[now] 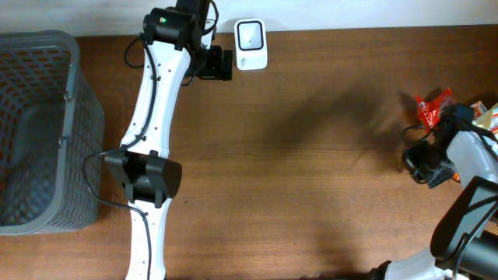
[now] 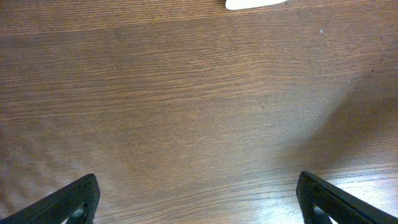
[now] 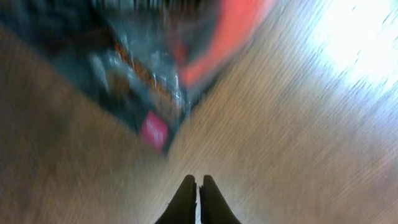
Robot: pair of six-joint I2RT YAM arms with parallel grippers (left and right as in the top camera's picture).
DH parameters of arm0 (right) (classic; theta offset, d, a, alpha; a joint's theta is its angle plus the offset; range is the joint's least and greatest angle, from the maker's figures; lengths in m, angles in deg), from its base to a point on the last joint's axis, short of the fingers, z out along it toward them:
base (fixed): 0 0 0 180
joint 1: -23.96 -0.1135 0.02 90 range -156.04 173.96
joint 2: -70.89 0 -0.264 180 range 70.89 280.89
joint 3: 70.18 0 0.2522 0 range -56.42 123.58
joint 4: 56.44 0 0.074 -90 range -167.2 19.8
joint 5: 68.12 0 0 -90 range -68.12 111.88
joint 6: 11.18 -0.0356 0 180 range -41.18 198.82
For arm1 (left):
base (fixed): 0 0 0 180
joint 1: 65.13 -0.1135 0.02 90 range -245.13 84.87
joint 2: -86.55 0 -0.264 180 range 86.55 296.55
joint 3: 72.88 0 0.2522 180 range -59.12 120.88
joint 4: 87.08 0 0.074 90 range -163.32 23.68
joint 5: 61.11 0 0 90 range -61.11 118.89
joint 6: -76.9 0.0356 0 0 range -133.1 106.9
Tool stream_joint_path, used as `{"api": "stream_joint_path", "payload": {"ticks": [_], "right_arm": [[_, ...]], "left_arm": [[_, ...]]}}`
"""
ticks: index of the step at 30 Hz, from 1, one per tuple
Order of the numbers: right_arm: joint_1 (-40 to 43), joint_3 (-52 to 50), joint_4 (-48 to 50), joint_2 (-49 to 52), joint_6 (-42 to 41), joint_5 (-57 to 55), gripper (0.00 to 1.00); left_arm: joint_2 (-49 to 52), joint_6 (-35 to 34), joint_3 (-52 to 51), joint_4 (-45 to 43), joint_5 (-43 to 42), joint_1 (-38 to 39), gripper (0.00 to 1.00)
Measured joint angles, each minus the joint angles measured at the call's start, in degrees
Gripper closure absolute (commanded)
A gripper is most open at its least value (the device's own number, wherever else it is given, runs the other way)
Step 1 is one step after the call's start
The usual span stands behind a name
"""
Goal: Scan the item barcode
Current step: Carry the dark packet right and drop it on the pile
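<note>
Blurring smears the packets [image 3: 149, 81] before the right gripper [image 3: 198, 182].

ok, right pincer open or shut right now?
Shut. In the right wrist view the right pincer has its fingers pressed together, nothing between them; the blurred packets lie ahead, ungripped.

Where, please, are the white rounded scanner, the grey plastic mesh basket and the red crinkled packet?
White rounded scanner [image 1: 251, 45]: overhead view, on its top face.
Grey plastic mesh basket [image 1: 87, 132]: overhead view, on its mesh side wall.
Red crinkled packet [image 1: 430, 109]: overhead view, on its visible red wrapper.
</note>
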Motion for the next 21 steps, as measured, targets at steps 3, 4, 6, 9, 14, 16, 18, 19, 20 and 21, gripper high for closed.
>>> {"api": "stream_joint_path", "payload": {"ticks": [3,4,6,9,14,16,18,19,20,21], "right_arm": [[1.6,0.0,3.2,0.8,-0.2,-2.2,0.96],[1.7,0.0,3.8,1.4,-0.3,-3.1,0.96],[1.7,0.0,5.0,2.6,-0.3,-4.6,0.96],[1.7,0.0,7.7,5.0,-0.2,-6.3,0.96],[1.7,0.1,13.8,7.2,-0.3,-10.4,0.95],[1.7,0.5,14.8,7.7,1.0,-11.9,0.93],[1.7,2.5,13.9,7.9,3.1,-12.5,0.93],[1.7,4.3,12.3,8.0,4.2,-12.7,0.93],[1.7,7.3,9.3,8.2,5.4,-12.9,0.94],[1.7,11.1,4.1,8.4,6.0,-12.9,0.93]], "left_arm": [[0.0,0.0,0.0,0.0,0.0,0.0,0.01],[0.0,0.0,0.0,0.0,0.0,0.0,0.01],[0.0,0.0,0.0,0.0,0.0,0.0,0.01],[0.0,0.0,0.0,0.0,0.0,0.0,0.01],[0.0,0.0,0.0,0.0,0.0,0.0,0.01],[0.0,0.0,0.0,0.0,0.0,0.0,0.01],[0.0,0.0,0.0,0.0,0.0,0.0,0.01],[0.0,0.0,0.0,0.0,0.0,0.0,0.01],[0.0,0.0,0.0,0.0,0.0,0.0,0.01],[0.0,0.0,0.0,0.0,0.0,0.0,0.01]]}}
